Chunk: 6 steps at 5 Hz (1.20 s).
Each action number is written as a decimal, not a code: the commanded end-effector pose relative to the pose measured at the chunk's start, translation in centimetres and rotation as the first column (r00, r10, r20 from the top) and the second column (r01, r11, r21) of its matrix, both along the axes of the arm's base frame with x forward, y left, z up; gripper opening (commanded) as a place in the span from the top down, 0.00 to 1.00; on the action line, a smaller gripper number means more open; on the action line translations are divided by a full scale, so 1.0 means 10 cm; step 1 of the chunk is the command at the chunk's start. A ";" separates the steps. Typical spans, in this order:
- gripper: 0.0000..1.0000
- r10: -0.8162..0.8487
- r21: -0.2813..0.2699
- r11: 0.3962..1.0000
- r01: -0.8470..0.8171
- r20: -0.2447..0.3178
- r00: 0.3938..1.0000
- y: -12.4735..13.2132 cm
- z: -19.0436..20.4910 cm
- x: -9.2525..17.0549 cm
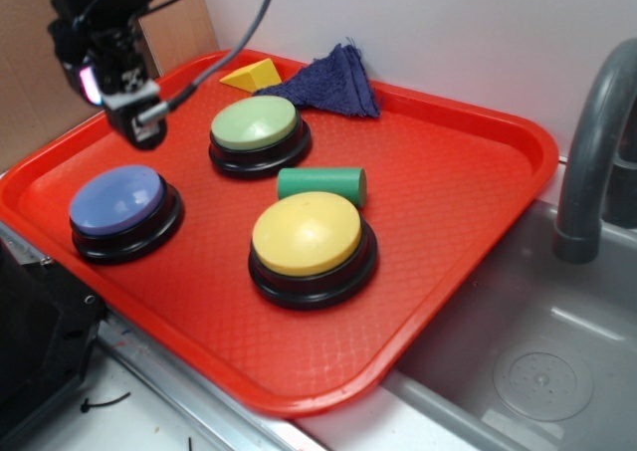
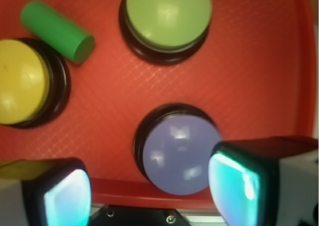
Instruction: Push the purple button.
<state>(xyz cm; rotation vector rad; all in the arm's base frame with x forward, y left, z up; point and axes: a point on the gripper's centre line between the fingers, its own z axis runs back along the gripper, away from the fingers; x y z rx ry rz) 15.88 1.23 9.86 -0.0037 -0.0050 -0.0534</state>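
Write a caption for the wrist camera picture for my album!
Open gripper above round purple button, near green button on red tray.

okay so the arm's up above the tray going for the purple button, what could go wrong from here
The pincer is open, and the purple button shows between its fingers in the wrist view, so descending it may straddle the dome rather than press it. That button also sits close to the red tray edge, so an off-centre push might tip or slide it.

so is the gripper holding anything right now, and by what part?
Nothing held. The gripper is open, fingers apart with empty space between them, hovering above the purple button without touching it.
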 end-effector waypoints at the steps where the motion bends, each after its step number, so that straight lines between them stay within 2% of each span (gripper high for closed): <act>1: 0.00 -0.054 0.047 0.998 0.051 0.057 0.997 0.12 -0.30 -0.01; 3: 0.00 -0.068 0.049 0.997 0.068 0.003 0.998 0.14 -0.50 0.02; 5: 0.00 -0.111 0.082 0.990 0.113 -0.022 0.994 0.04 -0.36 0.06; 6: 0.00 -0.126 0.090 0.988 0.124 0.016 0.992 0.01 -0.18 0.06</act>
